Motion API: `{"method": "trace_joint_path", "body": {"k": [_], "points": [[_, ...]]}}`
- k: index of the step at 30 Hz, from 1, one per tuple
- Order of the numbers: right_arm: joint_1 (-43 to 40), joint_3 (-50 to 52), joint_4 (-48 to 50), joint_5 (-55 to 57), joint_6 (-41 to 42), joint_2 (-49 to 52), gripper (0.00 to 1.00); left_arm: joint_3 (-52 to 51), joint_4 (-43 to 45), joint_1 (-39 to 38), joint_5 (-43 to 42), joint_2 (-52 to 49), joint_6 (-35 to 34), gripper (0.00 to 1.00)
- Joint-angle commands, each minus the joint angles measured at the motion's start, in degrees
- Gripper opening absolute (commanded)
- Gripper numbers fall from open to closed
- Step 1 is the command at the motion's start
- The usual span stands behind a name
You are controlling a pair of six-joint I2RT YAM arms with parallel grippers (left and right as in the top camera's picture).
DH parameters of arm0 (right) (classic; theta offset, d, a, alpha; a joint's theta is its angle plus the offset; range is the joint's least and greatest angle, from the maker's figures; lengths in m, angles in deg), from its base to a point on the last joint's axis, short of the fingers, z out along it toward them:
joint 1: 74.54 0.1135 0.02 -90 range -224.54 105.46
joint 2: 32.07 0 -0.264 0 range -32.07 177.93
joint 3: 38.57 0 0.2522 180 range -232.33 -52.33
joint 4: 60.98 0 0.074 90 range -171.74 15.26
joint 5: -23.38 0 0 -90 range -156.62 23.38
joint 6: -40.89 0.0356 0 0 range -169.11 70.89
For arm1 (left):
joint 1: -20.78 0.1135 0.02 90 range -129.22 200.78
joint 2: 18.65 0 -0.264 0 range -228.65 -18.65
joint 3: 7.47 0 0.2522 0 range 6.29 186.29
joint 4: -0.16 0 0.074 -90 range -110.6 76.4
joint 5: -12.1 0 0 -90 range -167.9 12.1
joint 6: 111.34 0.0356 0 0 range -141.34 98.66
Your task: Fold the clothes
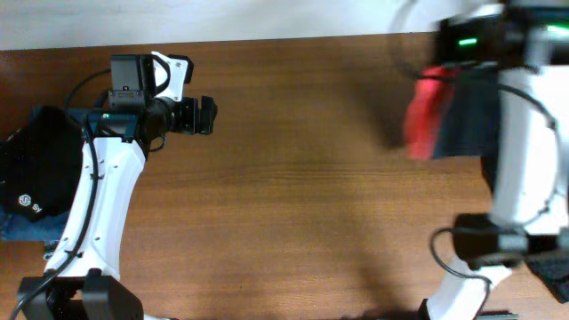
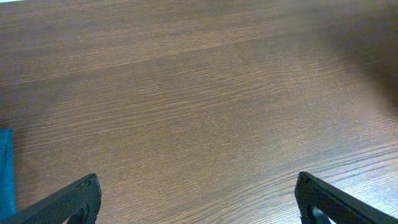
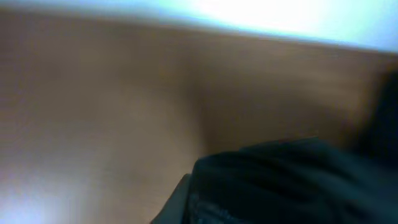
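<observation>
1. Clothes were seen in two places. The black trousers (image 1: 467,120), marked by a red-orange waistband (image 1: 425,111), were held up over the far right of the table (image 1: 311,204). A heap was left at the left edge, well apart from them.
2. The step in hand was judged to be the carrying of the trousers to bare wood for spreading. No fold could be seen in them, though that part of the overhead view was blurred.
3. The right gripper (image 1: 467,76) was taken to be closed on the trousers. Dark cloth filled the lower part of the right wrist view, but the fingers themselves could not be made out.
4. The left gripper (image 1: 206,116) was held with its jaws spread wide and nothing between them, over bare wood near the heap.
5. For the next move, it was judged that the trousers would need to be laid flat in the middle, with a second corner pinched by the free gripper.
6. Counted:
   - two arms and two grippers;
   - one pair of trousers;
   - one black garment (image 1: 40,164) in the heap;
   - one piece of blue denim (image 1: 27,227) under it.
</observation>
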Motion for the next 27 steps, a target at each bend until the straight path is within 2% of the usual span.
{"method": "trace_joint_path", "body": {"k": [1,2,5,14,16,19,24,27], "points": [[9.92,0.02,-2.69,-0.68,-8.74,3.98,0.13,-0.07,-0.07,0.09,-0.42,-0.31,-0.72,0.99],[12.02,0.02,-3.43,0.81,-8.63,5.29,0.21,-0.07,-0.07,0.09,-0.39,-0.31,-0.70,0.99],[14.69,0.02,-4.31,0.79,-8.63,6.73,0.30,-0.07,-0.07,0.09,-0.39,-0.31,-0.70,0.99],[14.51,0.00,-5.35,0.50,-8.66,6.51,0.32,-0.07,0.09,0.09,-0.46,-0.31,-0.72,0.99],[14.45,0.00,-5.33,5.03,-8.04,6.51,0.34,-0.07,0.44,-0.15,-2.62,-0.31,-0.72,0.99],[13.09,0.00,-5.14,14.05,-2.38,6.51,0.38,-0.07,1.49,-1.42,-9.09,-0.68,-0.79,0.99],[6.43,0.00,-5.62,16.04,3.93,6.51,0.46,-0.07,4.59,-7.56,-11.17,-4.63,-6.86,0.99],[1.64,0.00,-6.97,13.53,3.87,6.51,0.51,-0.07,6.49,-13.05,-11.41,-9.68,-12.07,0.99]]}}
